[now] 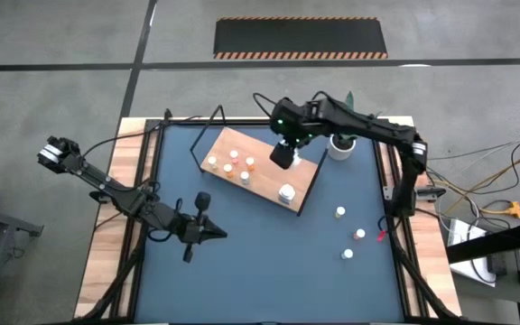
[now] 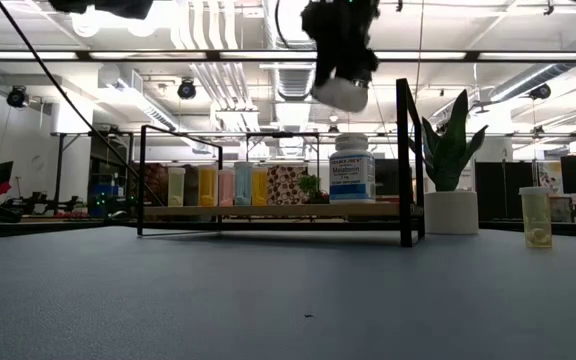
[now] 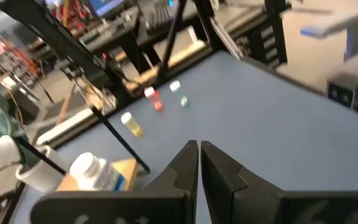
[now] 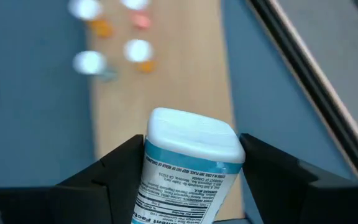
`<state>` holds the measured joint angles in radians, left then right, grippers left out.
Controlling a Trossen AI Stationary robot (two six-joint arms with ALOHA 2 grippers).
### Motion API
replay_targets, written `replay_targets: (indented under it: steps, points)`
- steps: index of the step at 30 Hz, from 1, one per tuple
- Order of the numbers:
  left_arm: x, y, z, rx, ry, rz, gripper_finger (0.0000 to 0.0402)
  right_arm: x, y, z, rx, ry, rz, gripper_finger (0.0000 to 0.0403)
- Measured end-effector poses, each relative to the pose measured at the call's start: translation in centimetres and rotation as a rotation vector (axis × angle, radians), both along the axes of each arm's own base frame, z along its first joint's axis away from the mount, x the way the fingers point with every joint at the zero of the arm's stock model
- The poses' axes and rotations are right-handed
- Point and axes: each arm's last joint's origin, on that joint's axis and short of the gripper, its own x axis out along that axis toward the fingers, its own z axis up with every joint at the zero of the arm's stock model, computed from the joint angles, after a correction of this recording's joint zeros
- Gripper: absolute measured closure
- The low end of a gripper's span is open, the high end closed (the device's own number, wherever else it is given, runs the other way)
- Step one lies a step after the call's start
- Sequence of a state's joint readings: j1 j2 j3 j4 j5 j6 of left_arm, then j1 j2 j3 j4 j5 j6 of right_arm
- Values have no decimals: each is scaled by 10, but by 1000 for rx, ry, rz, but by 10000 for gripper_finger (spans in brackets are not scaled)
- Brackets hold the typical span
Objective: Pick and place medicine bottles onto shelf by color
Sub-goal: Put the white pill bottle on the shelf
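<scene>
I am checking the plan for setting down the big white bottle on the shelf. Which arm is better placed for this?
The right arm. Its gripper already holds the big white bottle above the shelf. The left gripper is shut and empty over the blue table, away from the shelf.

Both arms were matte black, jointed, with black cables trailing behind each tool; a green light glowed above the right tool (image 1: pixel 283 155)

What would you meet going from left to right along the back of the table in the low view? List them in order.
Black-framed wooden shelf with its row of small coloured bottles → large white blue-labelled bottle on the shelf → green plant in a white pot → small yellowish bottle on the table.
</scene>
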<state>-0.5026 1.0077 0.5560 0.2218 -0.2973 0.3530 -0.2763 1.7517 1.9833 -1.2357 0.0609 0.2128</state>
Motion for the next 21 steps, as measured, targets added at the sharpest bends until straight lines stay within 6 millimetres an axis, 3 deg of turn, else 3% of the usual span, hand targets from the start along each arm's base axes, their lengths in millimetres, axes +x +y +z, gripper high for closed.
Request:
replay_targets:
  steps: [6, 10, 15, 21]
  points:
    - [2, -1, 12, -60, -115, 0, 400, -11, 49, 27, 40, -194, 275, 167]
    - [3, -1, 19, -94, -177, 0, 400, -18, 85, 28, -2, -346, 459, 166]
    - [6, -3, 25, -117, -261, -2, 400, -21, 136, 6, -110, -636, 681, 168]
    - [16, -9, 23, -153, -320, -1, 390, -36, 178, -44, -232, -999, 830, 168]
